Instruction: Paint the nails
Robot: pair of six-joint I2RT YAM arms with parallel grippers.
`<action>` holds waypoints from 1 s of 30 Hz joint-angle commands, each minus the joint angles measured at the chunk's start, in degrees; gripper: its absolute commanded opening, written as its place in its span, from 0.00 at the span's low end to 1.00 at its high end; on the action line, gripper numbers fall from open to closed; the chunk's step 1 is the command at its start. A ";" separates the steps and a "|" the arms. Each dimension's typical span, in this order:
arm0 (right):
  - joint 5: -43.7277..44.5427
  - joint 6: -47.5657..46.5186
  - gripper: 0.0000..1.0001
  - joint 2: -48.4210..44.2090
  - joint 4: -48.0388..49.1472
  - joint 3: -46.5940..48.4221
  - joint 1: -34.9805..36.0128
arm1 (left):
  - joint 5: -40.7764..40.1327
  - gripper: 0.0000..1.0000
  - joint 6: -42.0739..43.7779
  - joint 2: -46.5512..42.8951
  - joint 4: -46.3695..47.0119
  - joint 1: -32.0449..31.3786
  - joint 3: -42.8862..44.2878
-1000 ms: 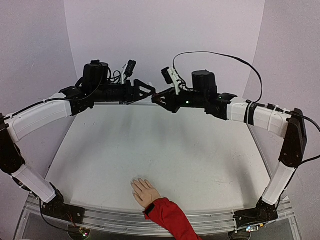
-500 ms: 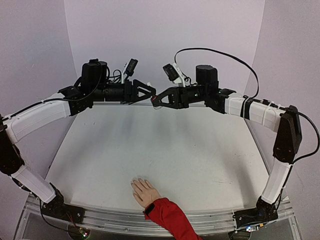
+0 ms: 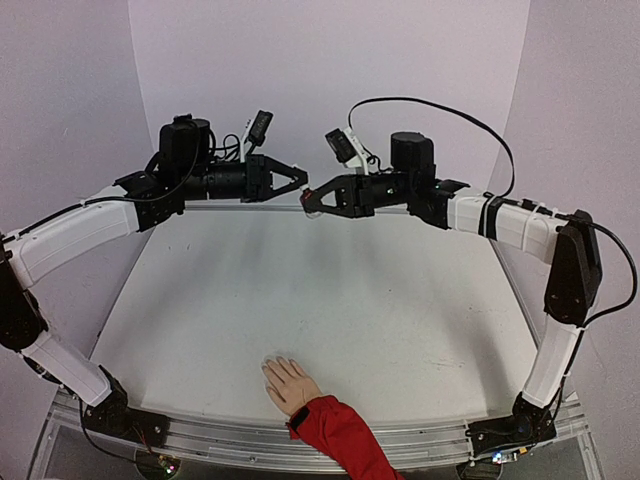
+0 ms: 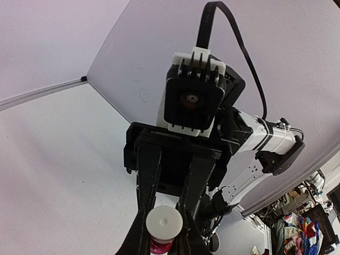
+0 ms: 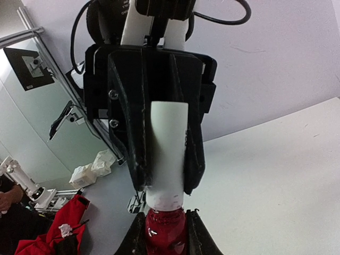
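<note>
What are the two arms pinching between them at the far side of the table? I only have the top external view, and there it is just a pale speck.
Observer: The right wrist view shows the right fingers shut on a dark-red polish bottle.
Reviewer: And the left arm?
Observer: The left fingers clamp the bottle's long white cap from the opposite side.
Reviewer: Is the cap off?
Observer: No. It meets the bottle with no gap, and no brush shows.

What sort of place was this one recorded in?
Most likely a robotics lab's recording booth: a white table boxed in by plain pale walls, a left arm and right arm bolted to a metal rail at its edge, and a cluttered room visible beyond.
</note>
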 commanded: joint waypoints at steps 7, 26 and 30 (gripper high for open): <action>46.02 -7.79 0.00 -7.87 -0.51 -5.89 4.98 | -4.57 0.00 2.01 -0.99 0.44 -0.92 1.06; 34.62 -10.41 0.00 -8.58 5.91 -8.84 3.90 | -9.50 0.88 2.91 -3.20 -17.73 -0.38 6.75; 26.07 -14.82 0.00 -7.52 1.18 -7.01 3.86 | -7.88 0.89 -0.21 -2.79 -27.62 2.46 11.47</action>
